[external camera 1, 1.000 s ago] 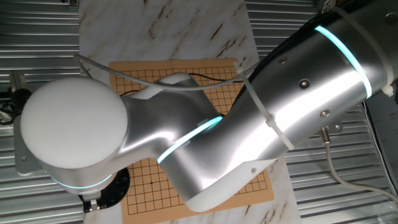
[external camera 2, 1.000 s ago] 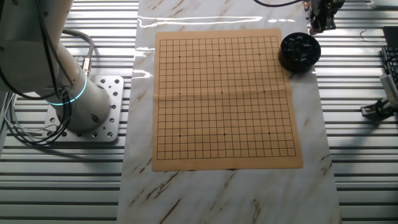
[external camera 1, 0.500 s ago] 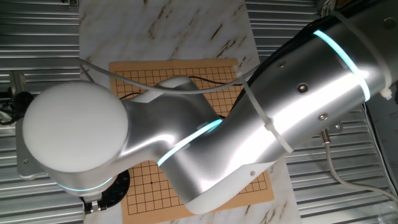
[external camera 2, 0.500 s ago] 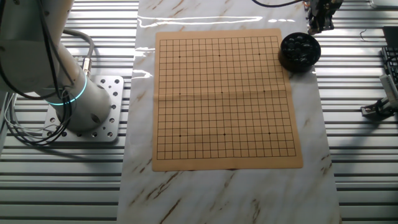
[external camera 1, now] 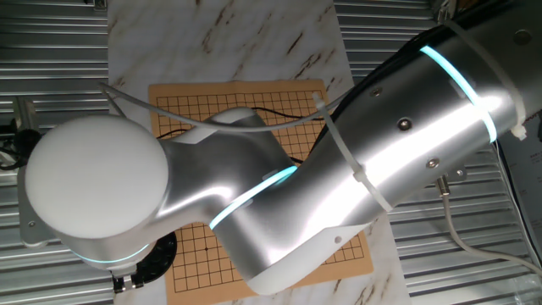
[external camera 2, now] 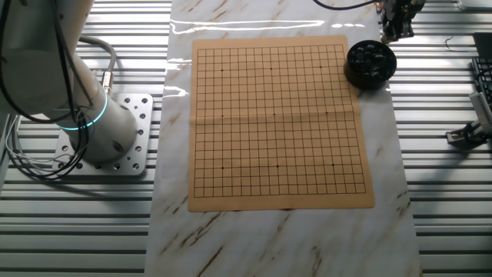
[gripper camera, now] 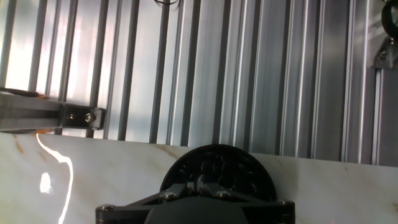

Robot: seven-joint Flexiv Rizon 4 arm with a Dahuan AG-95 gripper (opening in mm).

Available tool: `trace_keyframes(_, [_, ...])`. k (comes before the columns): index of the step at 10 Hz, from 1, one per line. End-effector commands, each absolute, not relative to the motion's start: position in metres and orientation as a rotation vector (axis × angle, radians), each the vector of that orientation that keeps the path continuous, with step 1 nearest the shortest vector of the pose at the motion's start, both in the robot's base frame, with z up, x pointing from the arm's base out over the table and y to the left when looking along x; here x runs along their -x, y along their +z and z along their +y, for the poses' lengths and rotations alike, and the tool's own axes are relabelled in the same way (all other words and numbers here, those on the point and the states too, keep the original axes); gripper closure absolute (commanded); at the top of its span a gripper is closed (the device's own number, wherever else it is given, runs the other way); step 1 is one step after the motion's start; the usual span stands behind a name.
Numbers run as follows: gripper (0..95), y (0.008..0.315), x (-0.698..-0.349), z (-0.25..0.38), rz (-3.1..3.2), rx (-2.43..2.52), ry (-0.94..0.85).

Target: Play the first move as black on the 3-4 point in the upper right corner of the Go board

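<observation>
One fixed view: the arm (external camera 1: 339, 186) covers most of the Go board (external camera 1: 195, 106); only grid strips near the board's far edge and its near edge show. The round black bowl (external camera 1: 152, 258) shows as a sliver at the board's near-left corner, its contents hidden.

The other fixed view: the gripper (external camera 2: 396, 19) is cut off by the top edge just beyond the bowl (external camera 2: 370, 63); how its jaws stand cannot be told. The black stones (external camera 2: 369, 55) in the bowl are too small to count.

Hand view: the gripper body (gripper camera: 196, 208) hides the bowl's (gripper camera: 214, 171) near half, and the bottom edge crops both. The stones (gripper camera: 217, 167) merge into one dark mass. The fingertips are visible, close together.
</observation>
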State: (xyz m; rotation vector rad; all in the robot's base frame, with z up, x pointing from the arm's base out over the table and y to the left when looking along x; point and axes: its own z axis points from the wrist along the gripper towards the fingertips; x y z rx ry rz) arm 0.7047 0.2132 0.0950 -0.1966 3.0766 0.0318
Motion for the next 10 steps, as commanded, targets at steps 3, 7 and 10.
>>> trace_keyframes(3, [76.0,0.0897,-0.7054,0.2099,3.071,0.213,0.038])
trace_keyframes(7, [76.0,0.0856,-0.7064,0.2086,3.070,0.219,0.038])
trace_keyframes(10, [76.0,0.0838,-0.7072,0.2081,3.068,0.223,0.038])
